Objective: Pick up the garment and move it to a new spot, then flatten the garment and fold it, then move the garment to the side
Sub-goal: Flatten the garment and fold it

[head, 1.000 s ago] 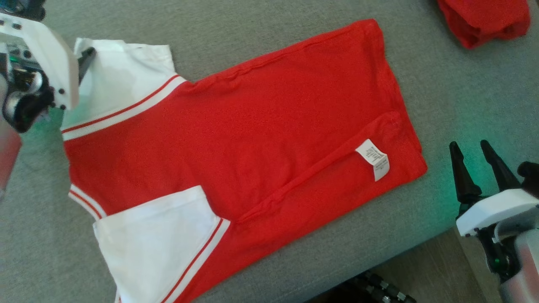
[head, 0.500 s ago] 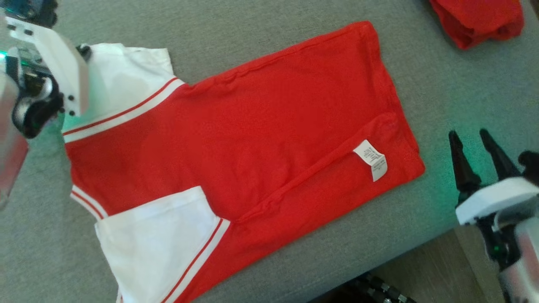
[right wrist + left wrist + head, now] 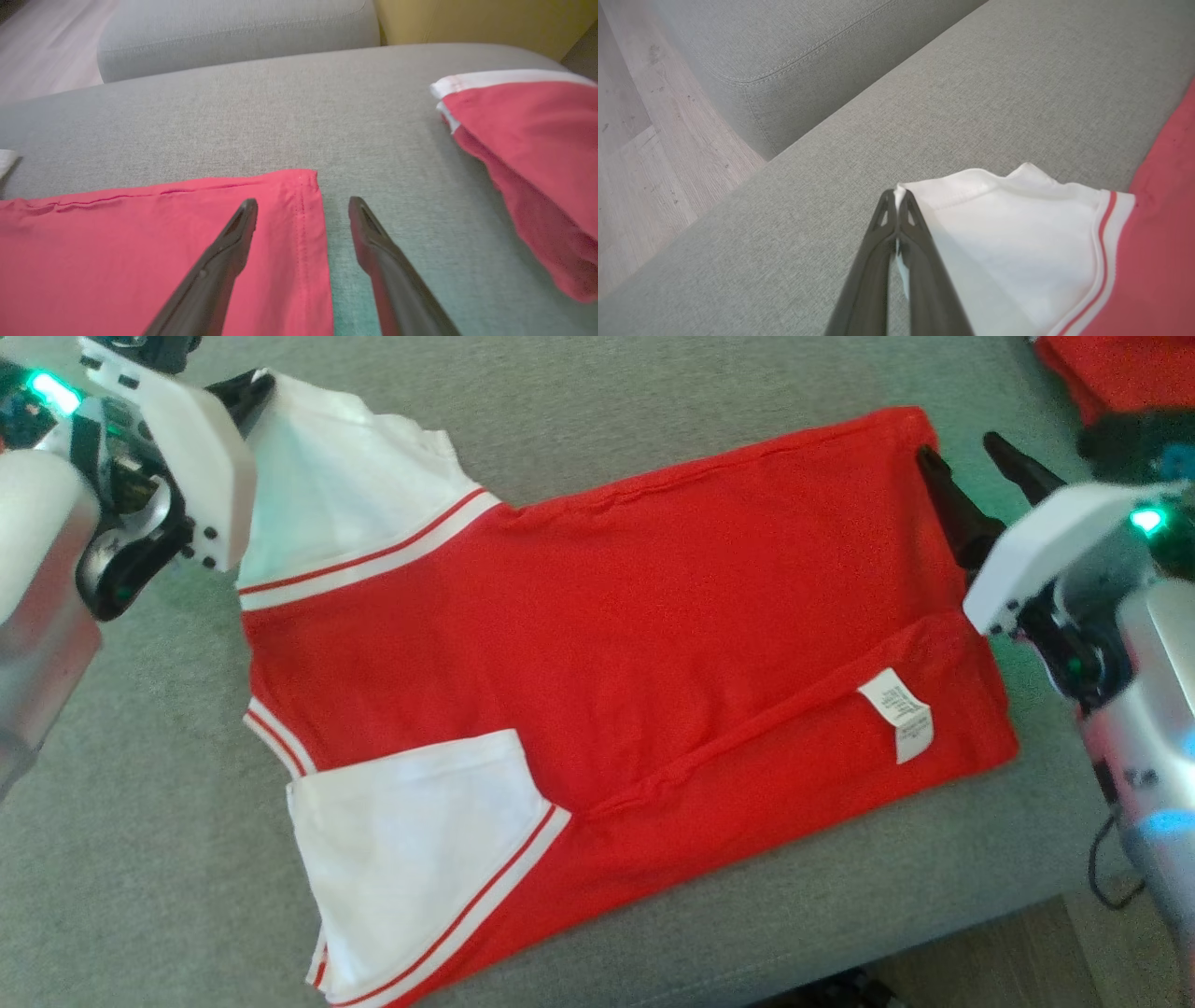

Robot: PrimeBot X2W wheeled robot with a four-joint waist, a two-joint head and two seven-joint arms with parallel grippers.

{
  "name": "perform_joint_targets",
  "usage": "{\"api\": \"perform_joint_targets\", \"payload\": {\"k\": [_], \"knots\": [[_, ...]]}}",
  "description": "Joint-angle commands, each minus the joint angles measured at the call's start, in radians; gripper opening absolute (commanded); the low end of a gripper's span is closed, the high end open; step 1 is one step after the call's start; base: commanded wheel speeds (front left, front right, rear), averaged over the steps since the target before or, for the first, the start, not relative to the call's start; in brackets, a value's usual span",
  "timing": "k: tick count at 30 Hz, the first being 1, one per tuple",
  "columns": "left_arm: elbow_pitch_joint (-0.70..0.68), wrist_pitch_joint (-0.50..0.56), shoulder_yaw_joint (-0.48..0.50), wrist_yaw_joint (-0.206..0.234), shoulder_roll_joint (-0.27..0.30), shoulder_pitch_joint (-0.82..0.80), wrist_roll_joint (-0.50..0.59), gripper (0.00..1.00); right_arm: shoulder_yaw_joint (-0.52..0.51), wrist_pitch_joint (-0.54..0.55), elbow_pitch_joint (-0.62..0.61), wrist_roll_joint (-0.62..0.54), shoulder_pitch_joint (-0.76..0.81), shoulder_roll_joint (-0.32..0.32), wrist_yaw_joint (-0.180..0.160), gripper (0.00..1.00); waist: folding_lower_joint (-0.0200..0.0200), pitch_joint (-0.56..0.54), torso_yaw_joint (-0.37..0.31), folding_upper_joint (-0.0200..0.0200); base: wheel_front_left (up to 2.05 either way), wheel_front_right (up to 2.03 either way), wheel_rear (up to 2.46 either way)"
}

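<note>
I am working on the red garment (image 3: pixel 607 644), which is lying spread out on the grey sofa seat (image 3: pixel 653 392), its near long edge looking already turned in, with the care label (image 3: pixel 901 709) showing and one white sleeve lying over the body. My left pincer (image 3: pixel 896 193) is clamping the corner of the far white sleeve (image 3: pixel 345 495), with a sliver of white cloth showing between the closed fingers. My right pincer (image 3: pixel 302 201) is hanging open with its fingers spread either side of the far hem corner (image 3: pixel 306 179), not yet gripping it. So I am judging the moving and flattening done and the folding partway through: I am taking hold of the far edge, and the rest of the folds and the move to the side, perhaps toward the second red garment (image 3: pixel 523 140), are left
</note>
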Motion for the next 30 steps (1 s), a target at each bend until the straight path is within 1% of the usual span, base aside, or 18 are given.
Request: {"api": "perform_joint_targets", "payload": {"k": [1, 6, 10, 11, 13, 14, 16, 17, 19, 20, 24, 27, 28, 30], "knots": [[-0.022, -0.018, 0.013, 0.002, 0.027, -0.073, -0.012, 0.00, 0.049, 0.034, 0.053, 0.028, -0.068, -0.004, 0.007, 1.00, 0.0000, 0.007, 0.025, 0.0000, 0.00, 0.00, 0.00], [-0.016, -0.043, -0.032, 0.002, 0.029, -0.107, -0.035, 0.00, 0.107, 0.065, 0.187, 0.051, -0.180, 0.005, 0.007, 1.00, 0.0000, 0.017, 0.039, 0.0000, 0.00, 0.00, 0.00], [-0.007, -0.057, -0.065, 0.002, 0.030, -0.129, -0.055, 0.00, 0.149, 0.084, 0.263, 0.073, -0.241, 0.009, 0.007, 1.00, 0.0000, 0.026, 0.047, 0.0000, 0.00, 0.00, 0.00], [-0.004, -0.060, -0.073, 0.002, 0.030, -0.135, -0.060, 0.00, 0.158, 0.082, 0.275, 0.079, -0.255, 0.009, 0.007, 0.96, 0.0000, 0.029, 0.049, 0.0000, 0.00, 0.00, 0.00], [0.003, -0.067, -0.087, 0.002, 0.028, -0.144, -0.070, 0.00, 0.182, 0.079, 0.298, 0.088, -0.277, 0.006, 0.007, 0.73, 0.0000, 0.034, 0.052, 0.0000, 0.00, 0.00, 0.00], [0.006, -0.071, -0.095, 0.002, 0.027, -0.149, -0.074, 0.00, 0.191, 0.076, 0.308, 0.093, -0.287, 0.005, 0.007, 0.59, 0.0000, 0.036, 0.053, 0.0000, 0.00, 0.00, 0.00], [0.012, -0.077, -0.109, 0.002, 0.024, -0.157, -0.083, 0.00, 0.210, 0.069, 0.326, 0.105, -0.304, 0.003, 0.007, 0.39, 0.0000, 0.039, 0.056, 0.0000, 0.00, 0.00, 0.00], [0.016, -0.080, -0.116, 0.002, 0.022, -0.161, -0.088, 0.00, 0.221, 0.065, 0.334, 0.109, -0.311, 0.001, 0.007, 0.31, 0.0000, 0.040, 0.057, 0.0000, 0.00, 0.00, 0.00], [0.024, -0.086, -0.130, 0.002, 0.020, -0.167, -0.096, 0.00, 0.239, 0.056, 0.353, 0.115, -0.323, -0.003, 0.007, 0.07, 0.0000, 0.041, 0.059, 0.0000, 0.00, 0.00, 0.00], [0.027, -0.090, -0.136, 0.002, 0.019, -0.171, -0.101, 0.00, 0.248, 0.053, 0.361, 0.118, -0.329, -0.004, 0.007, 0.00, 0.0000, 0.041, 0.060, 0.0000, 0.00, 0.00, 0.00], [0.036, -0.118, -0.161, 0.002, 0.023, -0.186, -0.106, 0.00, 0.277, 0.026, 0.391, 0.123, -0.352, -0.012, 0.007, 0.00, 0.0000, 0.040, 0.062, 0.0000, 0.00, 0.00, 0.00], [0.032, -0.168, -0.178, 0.002, 0.030, -0.203, -0.095, 0.00, 0.287, -0.011, 0.404, 0.131, -0.374, -0.019, 0.007, 0.00, 0.0000, 0.039, 0.060, 0.0000, 0.00, 0.00, 0.00], [0.032, -0.168, -0.178, 0.002, 0.030, -0.203, -0.095, 0.00, 0.287, -0.011, 0.404, 0.131, -0.374, -0.019, 0.007, 0.00, 0.0000, 0.039, 0.060, 0.0000, 0.00, 0.00, 0.00], [0.034, -0.211, -0.185, 0.002, 0.033, -0.217, -0.085, 0.00, 0.289, -0.039, 0.409, 0.143, -0.389, -0.023, 0.007, 0.00, 0.0000, 0.038, 0.061, 0.0000, 0.00, 0.00, 0.00]]}}
